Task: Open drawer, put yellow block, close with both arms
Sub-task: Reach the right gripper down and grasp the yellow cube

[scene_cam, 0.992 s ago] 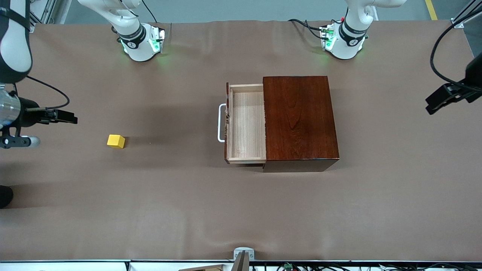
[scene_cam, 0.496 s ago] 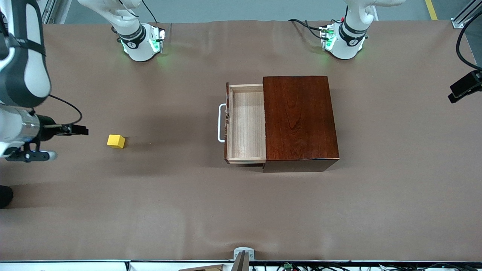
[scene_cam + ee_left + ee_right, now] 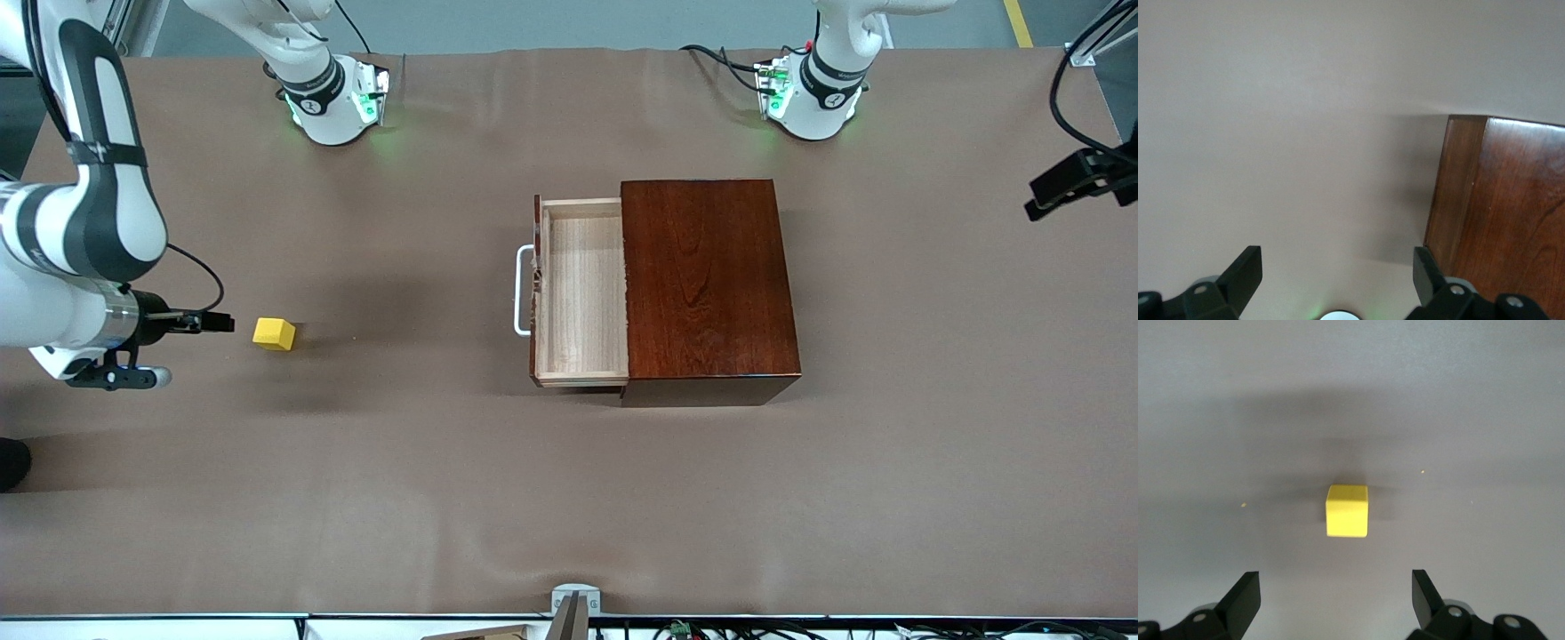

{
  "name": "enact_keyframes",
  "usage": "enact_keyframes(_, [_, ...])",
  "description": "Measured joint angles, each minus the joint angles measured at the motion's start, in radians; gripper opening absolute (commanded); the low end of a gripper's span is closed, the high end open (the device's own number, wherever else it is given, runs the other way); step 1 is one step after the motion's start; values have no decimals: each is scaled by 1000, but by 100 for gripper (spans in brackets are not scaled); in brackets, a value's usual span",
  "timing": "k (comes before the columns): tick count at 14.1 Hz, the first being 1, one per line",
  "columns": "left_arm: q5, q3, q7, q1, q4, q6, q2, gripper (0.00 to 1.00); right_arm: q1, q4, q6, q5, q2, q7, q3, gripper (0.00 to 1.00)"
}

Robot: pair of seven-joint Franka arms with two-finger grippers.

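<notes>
The yellow block (image 3: 273,333) sits on the brown table toward the right arm's end. My right gripper (image 3: 222,324) hangs well above the table near it, fingers open and pointing at it. In the right wrist view the yellow block (image 3: 1347,511) lies ahead of the open right gripper (image 3: 1336,595), not between the fingers. The drawer (image 3: 582,293) is pulled out of the dark box (image 3: 707,284), its pale tray bare and its white handle (image 3: 520,291) facing the block. My left gripper (image 3: 1040,203) is raised at the left arm's end; in the left wrist view the left gripper (image 3: 1337,272) is open beside a corner of the box (image 3: 1498,213).
The brown cloth covers the whole table (image 3: 569,498). The two arm bases (image 3: 333,107) (image 3: 813,98) stand along the table edge farthest from the front camera. A small metal bracket (image 3: 575,600) sits at the edge nearest to that camera.
The right arm has lowered its gripper toward the yellow block, still well above it. The left gripper has shifted at the edge of the front view. Drawer and block have not moved.
</notes>
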Motion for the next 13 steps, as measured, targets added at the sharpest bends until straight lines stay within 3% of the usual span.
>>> enact_keyframes(6, [-4,-56,0,27,-171,57,-139,100,-6,-192,248,0,11,0,0,100])
enact_keyframes(13, [-6,-56,0,29,-193,58,-162,100,-6,-254,355,1,63,1,1,100])
